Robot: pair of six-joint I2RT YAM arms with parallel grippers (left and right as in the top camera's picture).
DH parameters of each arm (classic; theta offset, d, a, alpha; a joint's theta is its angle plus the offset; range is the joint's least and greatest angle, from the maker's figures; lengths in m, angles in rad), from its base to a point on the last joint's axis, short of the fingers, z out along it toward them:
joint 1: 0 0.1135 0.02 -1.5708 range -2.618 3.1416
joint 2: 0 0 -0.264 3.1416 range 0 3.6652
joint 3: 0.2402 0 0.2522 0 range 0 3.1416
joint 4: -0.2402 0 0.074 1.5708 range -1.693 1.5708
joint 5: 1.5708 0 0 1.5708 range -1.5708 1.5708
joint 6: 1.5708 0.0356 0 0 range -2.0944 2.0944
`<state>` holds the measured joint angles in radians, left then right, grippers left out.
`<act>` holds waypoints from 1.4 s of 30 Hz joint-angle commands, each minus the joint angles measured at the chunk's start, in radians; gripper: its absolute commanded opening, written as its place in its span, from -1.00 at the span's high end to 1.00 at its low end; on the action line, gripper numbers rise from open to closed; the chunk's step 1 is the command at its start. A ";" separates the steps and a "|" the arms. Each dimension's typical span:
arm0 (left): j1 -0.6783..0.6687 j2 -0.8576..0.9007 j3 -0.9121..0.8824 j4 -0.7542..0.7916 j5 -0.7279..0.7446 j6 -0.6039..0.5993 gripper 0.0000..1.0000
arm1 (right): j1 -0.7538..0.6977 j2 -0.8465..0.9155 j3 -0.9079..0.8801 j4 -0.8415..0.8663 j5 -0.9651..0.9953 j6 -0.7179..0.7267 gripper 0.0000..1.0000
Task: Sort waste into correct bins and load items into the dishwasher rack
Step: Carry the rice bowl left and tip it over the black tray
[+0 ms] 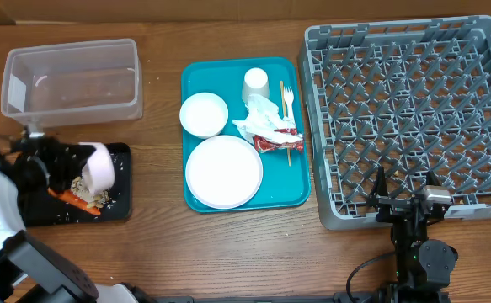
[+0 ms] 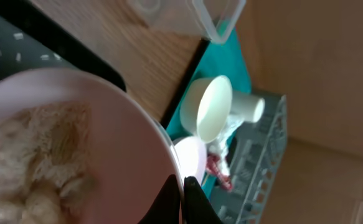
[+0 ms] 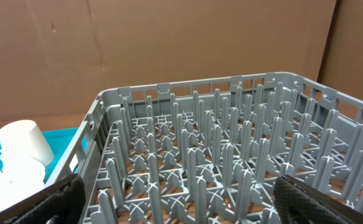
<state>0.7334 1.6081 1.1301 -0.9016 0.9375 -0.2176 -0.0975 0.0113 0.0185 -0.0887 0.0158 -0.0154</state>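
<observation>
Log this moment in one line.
left gripper: shut on bowl, tipped over black tray | carrot: on black tray | right gripper: open, by dishwasher rack

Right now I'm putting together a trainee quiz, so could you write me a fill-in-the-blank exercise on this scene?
1. The left gripper is ____ on the rim of the tilted bowl, which is over the black tray.
2. The plate, cup and fork sit on the teal tray, ____ the black tray and the dishwasher rack.
3. The right gripper, by the dishwasher rack, has its jaws ____.
Missing words: shut; between; open.
</observation>
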 commanded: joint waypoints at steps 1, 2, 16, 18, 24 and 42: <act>0.090 -0.020 -0.083 0.084 0.297 0.071 0.92 | -0.002 -0.008 -0.010 0.008 0.009 -0.004 -1.00; 0.113 -0.019 -0.107 0.121 0.346 0.072 0.92 | -0.002 -0.008 -0.010 0.008 0.009 -0.004 -1.00; 0.262 -0.009 -0.278 0.335 0.596 0.028 0.92 | -0.002 -0.008 -0.010 0.008 0.009 -0.004 -1.00; 0.262 -0.009 -0.278 0.425 0.600 0.005 0.91 | -0.002 -0.008 -0.010 0.008 0.009 -0.004 -1.00; 0.262 -0.008 -0.278 0.492 0.602 -0.098 0.91 | -0.002 -0.008 -0.010 0.008 0.009 -0.004 -1.00; 0.261 0.004 -0.278 0.542 0.626 -0.179 0.74 | -0.002 -0.008 -0.010 0.008 0.009 -0.004 -1.00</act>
<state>0.9905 1.6085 0.8520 -0.4038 1.5494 -0.3725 -0.0975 0.0113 0.0185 -0.0891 0.0154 -0.0158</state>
